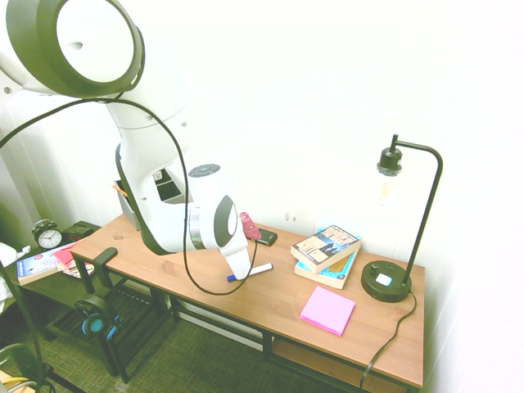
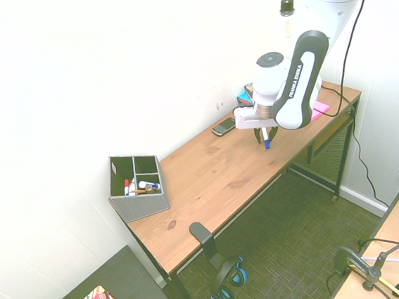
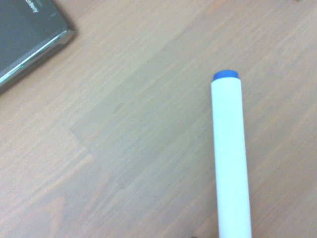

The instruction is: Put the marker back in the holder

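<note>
The marker (image 1: 250, 273) lies flat on the tabletop (image 1: 278, 299), near its middle, beneath the gripper (image 2: 263, 137), whose fingers sit around it; they do not grip it yet. A phone (image 2: 223, 127) lies just beside it toward the wall. The holder (image 2: 136, 187) stands well apart at the far end, with bare wood between.

White marker (image 3: 230, 158), blue cap; grey holder (image 2: 136, 186); pink notepad (image 1: 327, 310).

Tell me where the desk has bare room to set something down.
The widest bare wood lies between the holder and the phone, out to the front edge of the desk. A smaller patch sits in front of the pink sticky pad. It is crowded around the books, the lamp base and the marker under the gripper.
</note>
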Tool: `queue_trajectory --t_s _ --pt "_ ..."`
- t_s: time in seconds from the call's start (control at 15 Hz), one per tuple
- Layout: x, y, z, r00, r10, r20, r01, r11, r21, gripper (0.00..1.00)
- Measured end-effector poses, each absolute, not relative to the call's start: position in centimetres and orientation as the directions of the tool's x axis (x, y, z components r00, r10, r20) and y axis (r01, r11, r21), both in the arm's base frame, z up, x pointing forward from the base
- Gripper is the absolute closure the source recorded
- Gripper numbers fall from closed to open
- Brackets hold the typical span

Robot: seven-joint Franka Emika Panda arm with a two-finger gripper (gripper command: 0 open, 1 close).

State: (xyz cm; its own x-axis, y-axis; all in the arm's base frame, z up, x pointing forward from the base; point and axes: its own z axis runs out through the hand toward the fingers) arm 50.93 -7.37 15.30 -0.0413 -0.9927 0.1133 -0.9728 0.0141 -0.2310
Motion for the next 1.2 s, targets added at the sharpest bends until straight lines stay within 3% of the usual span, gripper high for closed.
queue_trajectory --t_s 0.53,0.8,1.2 --pt "51.1 -7.4 15.7 -0.064 -0.995 0.071 -0.971 0.046 -0.233 1.00" --pt "52.4 -1.0 24.3 -0.075 -0.992 -0.103 -0.966 0.097 -0.238 1.00" --pt "56.3 4.3 36.3 -0.065 -0.886 -0.460 -0.990 0.116 -0.083 1.00"
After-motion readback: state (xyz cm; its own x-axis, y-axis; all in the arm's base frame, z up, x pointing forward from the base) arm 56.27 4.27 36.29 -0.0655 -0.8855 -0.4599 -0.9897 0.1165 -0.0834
